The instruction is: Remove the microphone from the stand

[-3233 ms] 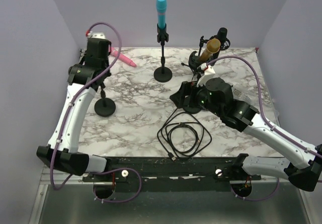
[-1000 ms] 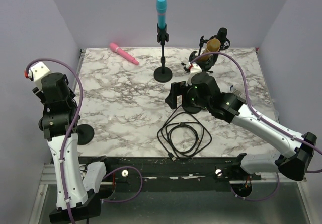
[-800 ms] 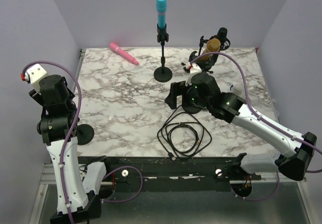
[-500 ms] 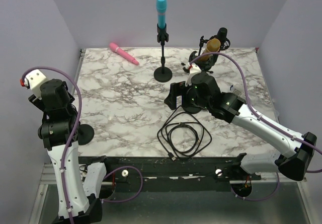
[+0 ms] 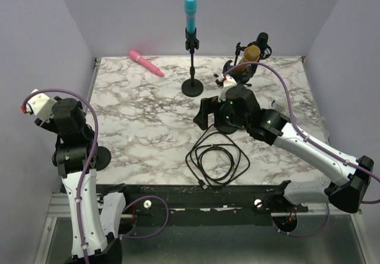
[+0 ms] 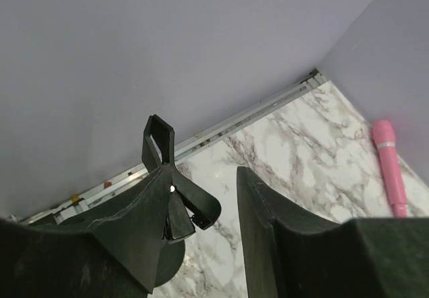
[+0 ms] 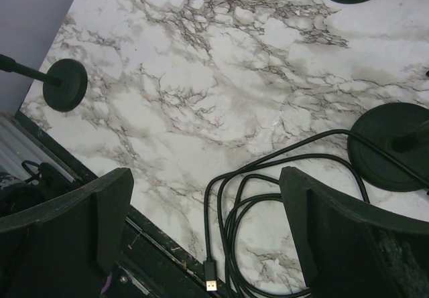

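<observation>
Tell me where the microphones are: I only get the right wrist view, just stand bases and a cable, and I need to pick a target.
Observer: A blue microphone stands upright in the tall stand at the back middle.
Operator: Any other one mounted?
Observer: Yes, a gold microphone is mounted, tilted, at the back right.
Operator: And the small stand at my far left?
Observer: Its clip is empty in the left wrist view.

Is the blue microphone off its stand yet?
No, the blue microphone sits upright in the clip of its stand, as the top view shows.
</observation>
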Robot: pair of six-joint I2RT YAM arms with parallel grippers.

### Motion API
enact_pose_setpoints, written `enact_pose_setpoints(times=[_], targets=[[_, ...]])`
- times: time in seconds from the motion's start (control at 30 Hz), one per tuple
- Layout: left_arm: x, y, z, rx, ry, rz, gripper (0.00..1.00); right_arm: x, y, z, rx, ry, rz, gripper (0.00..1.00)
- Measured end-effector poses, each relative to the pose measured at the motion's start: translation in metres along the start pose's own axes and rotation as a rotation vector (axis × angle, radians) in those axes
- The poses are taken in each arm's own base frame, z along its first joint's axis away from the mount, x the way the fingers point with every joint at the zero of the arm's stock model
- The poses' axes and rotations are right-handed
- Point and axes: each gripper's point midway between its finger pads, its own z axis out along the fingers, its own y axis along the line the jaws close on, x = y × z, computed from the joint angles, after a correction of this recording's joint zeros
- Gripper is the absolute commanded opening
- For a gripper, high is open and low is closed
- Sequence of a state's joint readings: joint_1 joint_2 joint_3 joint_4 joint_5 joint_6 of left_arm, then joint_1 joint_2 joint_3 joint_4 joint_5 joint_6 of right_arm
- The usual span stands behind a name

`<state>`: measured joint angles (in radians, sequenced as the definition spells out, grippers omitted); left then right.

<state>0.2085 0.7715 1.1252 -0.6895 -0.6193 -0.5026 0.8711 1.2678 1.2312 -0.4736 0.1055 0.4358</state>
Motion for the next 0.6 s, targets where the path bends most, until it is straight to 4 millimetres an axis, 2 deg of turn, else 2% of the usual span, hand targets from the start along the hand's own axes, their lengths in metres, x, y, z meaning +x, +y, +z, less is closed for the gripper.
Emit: enact_pose_setpoints(times=[0.17, 0.3, 0.47, 0.53, 0.6], targets=[[0.010, 0.003, -0.001, 0.013, -0.023, -0.094, 0.33, 0.001, 0.002, 0.000, -0.012, 0.005, 0.000, 1.00], [0.046, 0.008, 0.013, -0.043, 0.059, -0.104, 0.34, 0.001, 0.003, 0.000, -0.018, 0.008, 0.000, 1.00], [0.088, 0.022, 0.024, -0.146, 0.165, -0.070, 0.48, 0.002, 0.004, 0.000, -0.021, 0.009, 0.000, 1.00], [0.087, 0.020, 0.027, -0.135, 0.141, -0.111, 0.50, 0.002, 0.004, 0.000, -0.021, 0.009, 0.000, 1.00], [0.086, 0.019, 0.026, -0.128, 0.129, -0.134, 0.57, 0.002, 0.004, 0.000, -0.021, 0.009, 0.000, 1.00]])
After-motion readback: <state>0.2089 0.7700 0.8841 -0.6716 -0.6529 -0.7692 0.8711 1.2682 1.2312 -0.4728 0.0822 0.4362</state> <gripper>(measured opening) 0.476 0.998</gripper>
